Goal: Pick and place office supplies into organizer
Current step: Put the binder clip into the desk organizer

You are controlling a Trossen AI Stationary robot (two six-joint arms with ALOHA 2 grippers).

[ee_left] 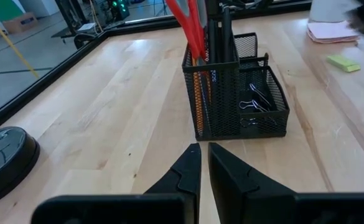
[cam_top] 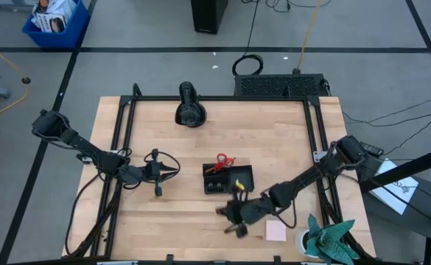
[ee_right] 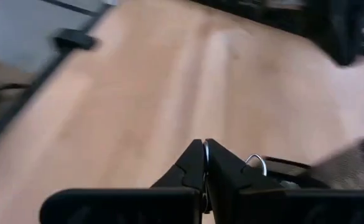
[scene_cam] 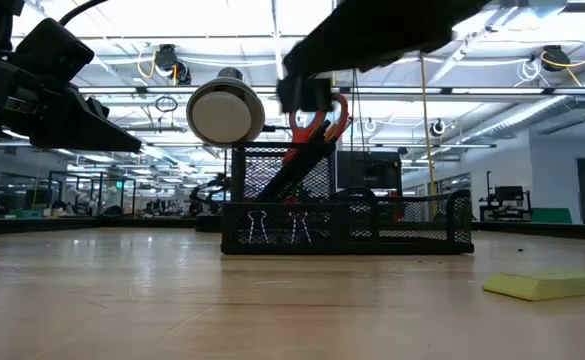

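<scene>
Black mesh organizer (cam_top: 228,178) beside right tool (ee_right: 205,163), pinched on a binder clip (ee_right: 256,163); left tool (ee_left: 204,163) closed, empty.

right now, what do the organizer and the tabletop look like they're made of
The organizer looks like black wire mesh, probably coated metal: the pencils and binder clips show through its fine grid walls. The table looks like light butcher-block wood with a smooth, slightly glossy finish: parallel plank seams and grain are visible.

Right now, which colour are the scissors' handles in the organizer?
Red; the scissors show best in the left wrist view.
</scene>
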